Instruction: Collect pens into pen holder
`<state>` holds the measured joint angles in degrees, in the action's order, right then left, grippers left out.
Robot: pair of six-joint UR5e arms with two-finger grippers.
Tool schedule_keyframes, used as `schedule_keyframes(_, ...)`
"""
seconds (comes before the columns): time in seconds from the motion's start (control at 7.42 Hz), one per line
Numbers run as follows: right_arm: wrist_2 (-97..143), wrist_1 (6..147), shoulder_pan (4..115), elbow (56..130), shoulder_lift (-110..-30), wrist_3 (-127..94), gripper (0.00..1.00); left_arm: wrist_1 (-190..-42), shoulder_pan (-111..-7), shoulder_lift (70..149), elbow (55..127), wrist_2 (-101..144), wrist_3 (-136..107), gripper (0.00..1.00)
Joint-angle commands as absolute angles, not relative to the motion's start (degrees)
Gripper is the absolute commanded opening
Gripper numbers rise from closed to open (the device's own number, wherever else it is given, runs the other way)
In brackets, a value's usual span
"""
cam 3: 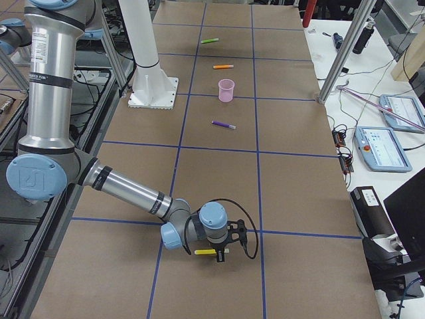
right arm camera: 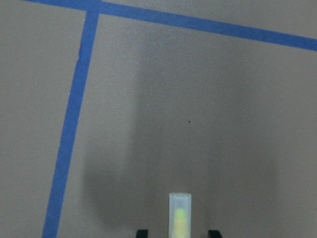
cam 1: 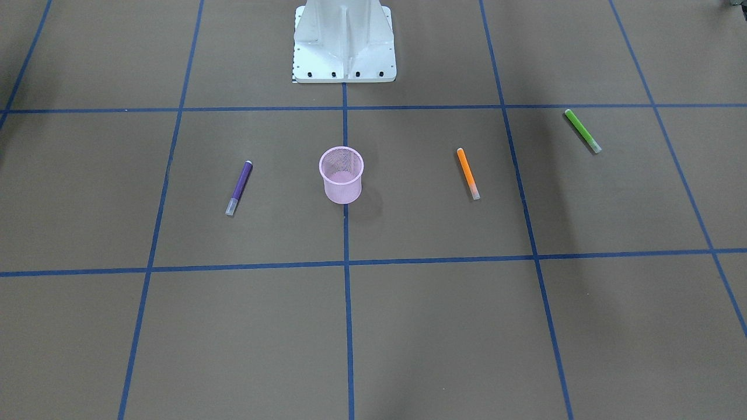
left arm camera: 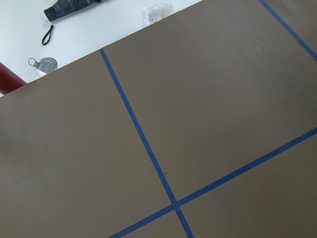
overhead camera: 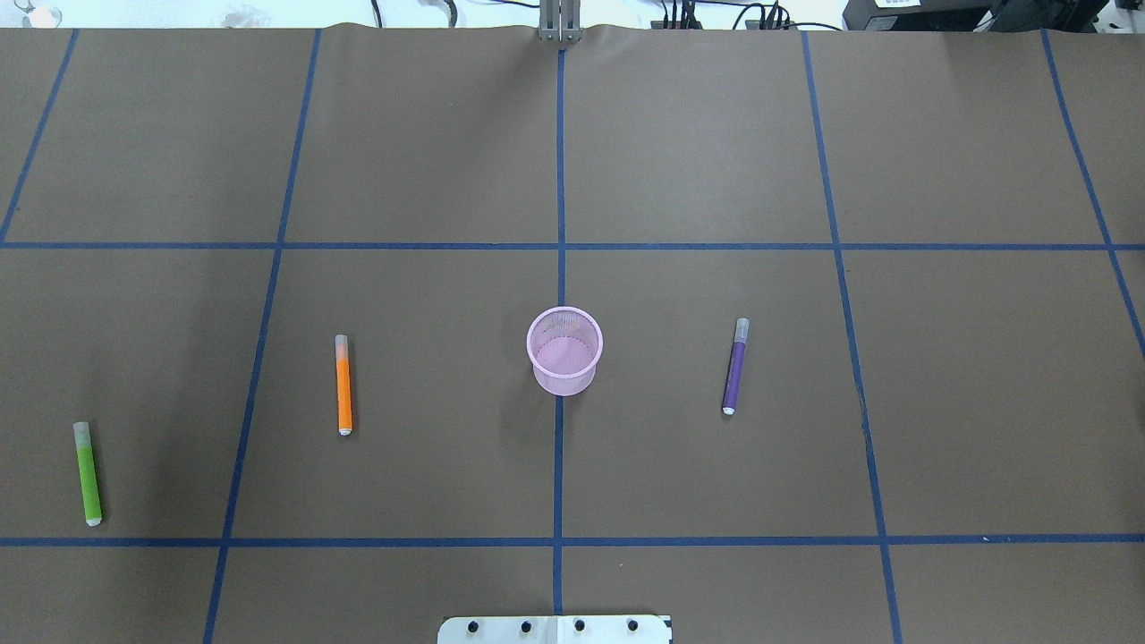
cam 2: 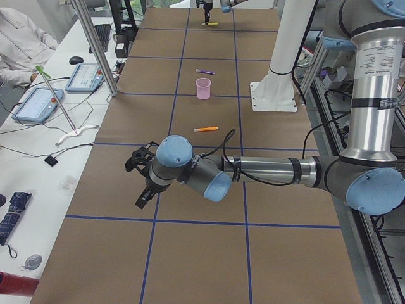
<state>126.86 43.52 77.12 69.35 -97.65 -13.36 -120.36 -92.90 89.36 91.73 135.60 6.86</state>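
Observation:
The pink mesh pen holder stands upright in the middle of the table; it also shows in the front view. The purple pen, the orange pen and the green pen lie flat on the table, apart from the pen holder. The yellow pen lies far off at the table's right end. My right gripper is open just above it, a fingertip on each side of the yellow pen. My left gripper hovers over the table's left end; it is open.
The robot's white base stands at the near table edge in front of the pen holder. Blue tape lines grid the brown table. Off the table's far side, near the left end, lie an umbrella and a small round tag. Metal posts and tablets stand along the far side.

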Motion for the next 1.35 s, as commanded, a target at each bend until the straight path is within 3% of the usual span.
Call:
schedule_keyframes(0.0, 126.83, 43.68, 76.82, 69.17, -97.65, -13.45, 0.19, -120.85, -92.90, 89.30, 91.67, 135.61, 6.86, 1.00)
schedule_keyframes(0.13, 126.74, 43.68, 76.73, 69.26, -97.65, -13.36, 0.00, -120.85, -92.90, 89.30, 91.67, 135.62, 6.86, 1.00)
schedule_keyframes(0.54, 127.26, 43.42, 76.82, 72.05, -96.86, -12.75, 0.00, -120.85, -92.90, 89.30, 91.41, 135.62, 6.86, 1.00)
schedule_keyframes(0.81, 127.18, 42.98, 76.82, 81.08, -96.77, -12.92, 0.00, -120.85, -92.90, 89.30, 91.32, 135.62, 6.77, 1.00)
schedule_keyframes(0.94, 127.26, 37.84, 76.73, 85.13, -96.07, -13.53, 0.00, -120.85, -92.90, 89.30, 91.32, 135.62, 6.77, 1.00)
schedule_keyframes(1.21, 133.47, 29.73, 75.59, 86.48, -91.25, -16.76, 0.00, -120.85, -92.90, 89.38, 91.32, 135.62, 6.68, 1.00)
